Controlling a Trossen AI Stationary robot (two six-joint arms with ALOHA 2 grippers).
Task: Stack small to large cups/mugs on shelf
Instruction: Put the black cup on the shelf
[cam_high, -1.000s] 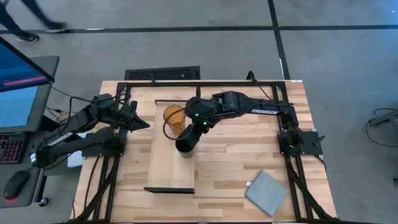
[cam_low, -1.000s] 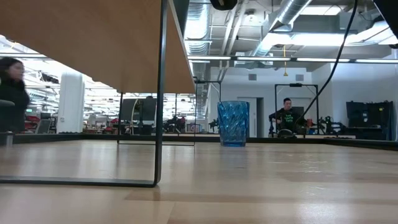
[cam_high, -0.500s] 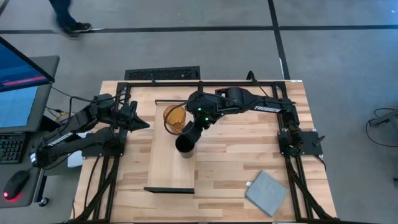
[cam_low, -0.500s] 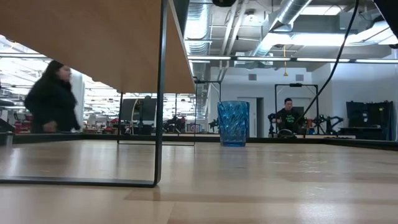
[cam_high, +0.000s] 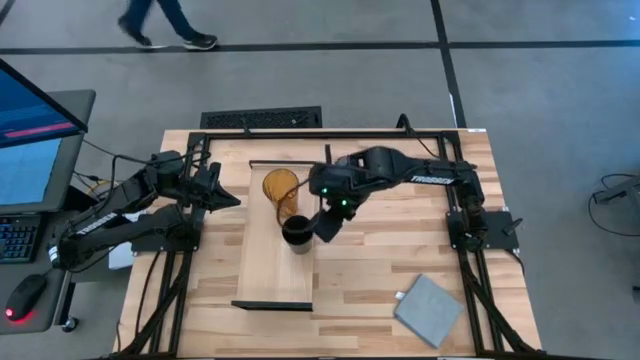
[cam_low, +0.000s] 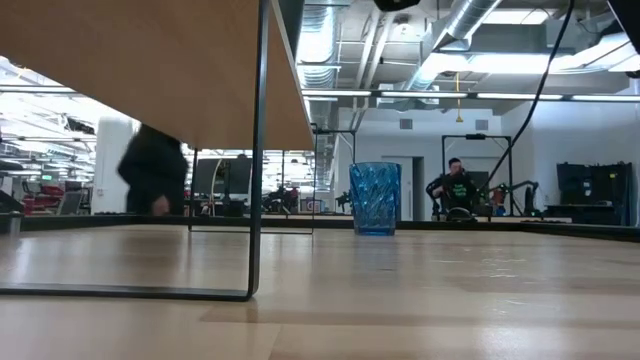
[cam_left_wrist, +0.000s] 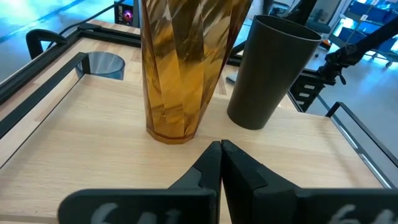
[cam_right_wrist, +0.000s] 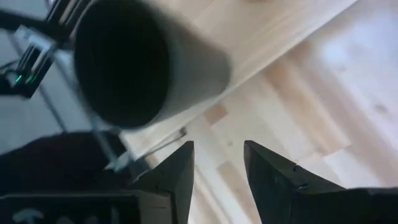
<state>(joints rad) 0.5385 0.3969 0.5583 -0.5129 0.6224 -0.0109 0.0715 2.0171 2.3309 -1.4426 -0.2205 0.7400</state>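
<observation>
Two of the three cups stand on the shelf (cam_high: 262, 262), judging by the high view: the amber cup (cam_high: 280, 187) near the shelf's far end and the black cup (cam_high: 296, 232) just beside it, toward the shelf's right edge. The left wrist view shows both upright on the pale board, the amber cup (cam_left_wrist: 185, 65) and the black cup (cam_left_wrist: 268, 73) close together, though whether they touch cannot be told. The right gripper (cam_high: 330, 222) hangs just off the black cup's right side, above the shelf's right edge; in its own wrist view the fingers (cam_right_wrist: 177, 174) stand parted with nothing between them, and the black cup's open mouth (cam_right_wrist: 127, 62) lies just ahead of them, so the claw appears to be free of that cup. The left gripper (cam_high: 228, 198) waits near the table's left edge, beside the shelf's far left corner, its fingers (cam_left_wrist: 214, 168) pressed together and empty. The blue cup (cam_low: 375, 198) stands upright on the tabletop beyond the shelf in the low view, apart from the others; the high view does not show it, perhaps because the right arm covers it. So the task looks roughly two-thirds placed: the blue cup is not yet on the shelf, and no cup sits inside another, so any nesting by size remains to be done.
</observation>
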